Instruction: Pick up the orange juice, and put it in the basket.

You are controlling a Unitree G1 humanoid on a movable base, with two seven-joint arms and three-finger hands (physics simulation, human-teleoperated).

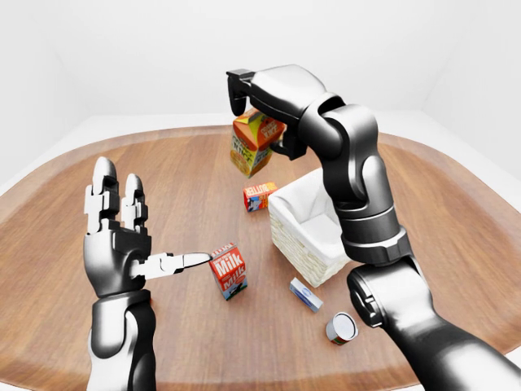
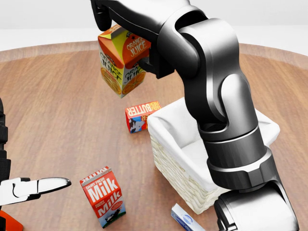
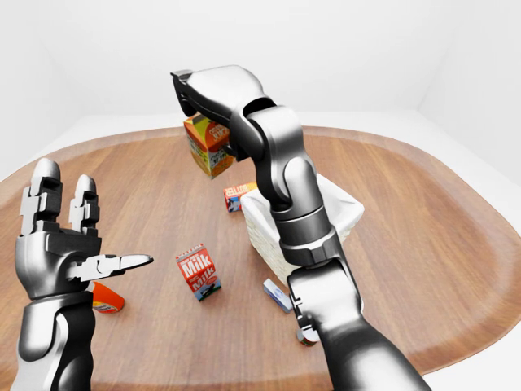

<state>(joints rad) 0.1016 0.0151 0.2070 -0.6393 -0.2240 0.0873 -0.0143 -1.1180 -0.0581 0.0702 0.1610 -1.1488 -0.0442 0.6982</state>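
The orange juice carton hangs tilted in the air above the wooden table, to the upper left of the white woven basket in the head view. My right hand is shut on the carton from above, and its arm crosses over the basket. My left hand is open and empty at the left of the left-eye view, fingers upright and thumb pointing right toward a milk carton.
A red milk carton stands left of the basket. A butter box lies under the lifted juice. A small blue-white box and a can lie below the basket. An orange item lies by my left forearm.
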